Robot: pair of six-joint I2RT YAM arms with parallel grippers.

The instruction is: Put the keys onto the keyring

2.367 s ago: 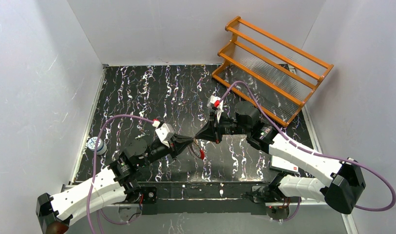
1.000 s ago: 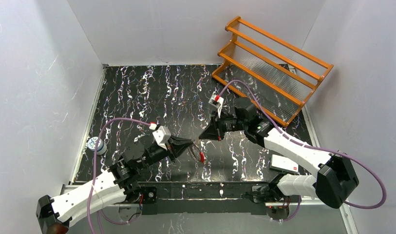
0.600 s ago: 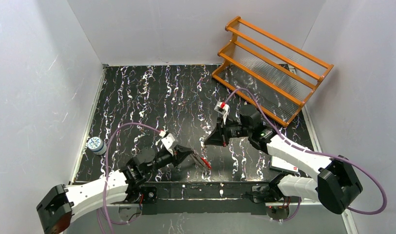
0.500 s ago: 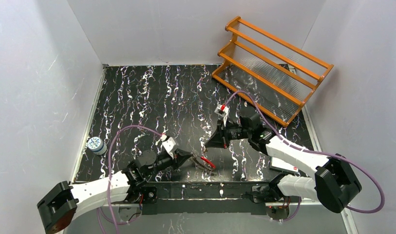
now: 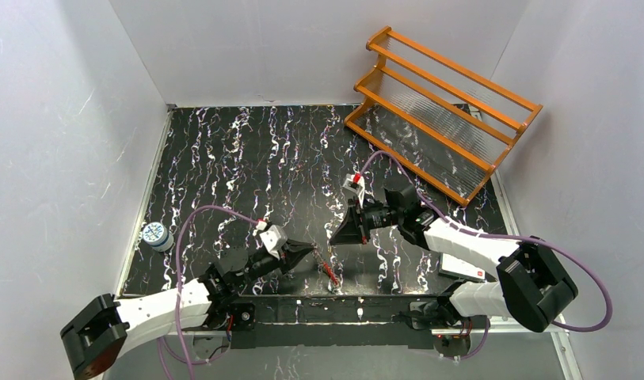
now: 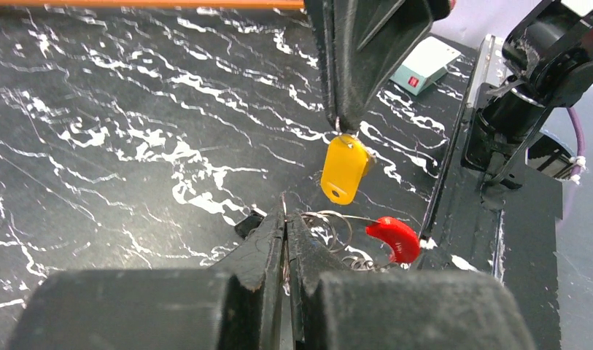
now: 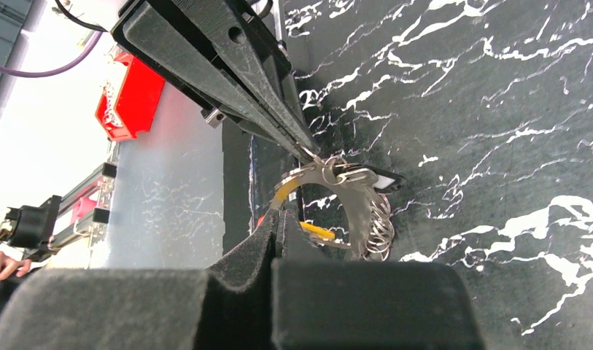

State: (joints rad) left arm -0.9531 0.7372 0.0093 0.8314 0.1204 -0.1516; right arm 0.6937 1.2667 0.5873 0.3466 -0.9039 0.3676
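The left gripper (image 6: 286, 219) is pressed together on the keyring (image 6: 330, 219), pinching the thin silvery wire at its tips. Stacked loops curl just beyond the tips, and a glossy red, crescent-shaped section (image 6: 392, 239) sticks out to their right, close above the surface (image 5: 247, 150), which is black with white marble-like veins.

The right gripper (image 6: 337, 120) comes down from above with its dark, wedge-shaped fingers closed. It nips the small wire link of a yellow tag (image 6: 344, 168), a flat, rounded, plastic-looking piece with a hole at its lower end. The tag hangs just under those tips, above and slightly beyond the left gripper's tips, and is not touching the loops.

In the right wrist view the keyring (image 7: 362, 208) shows as a broad silver arc with tight coils on its far side. A silvery key (image 7: 355, 173) with a dark end lies against it just beside the left gripper (image 7: 308, 149).

Far beyond the right gripper (image 5: 335, 237) stands an orange rack (image 5: 441, 95) with ribbed clear shelves.
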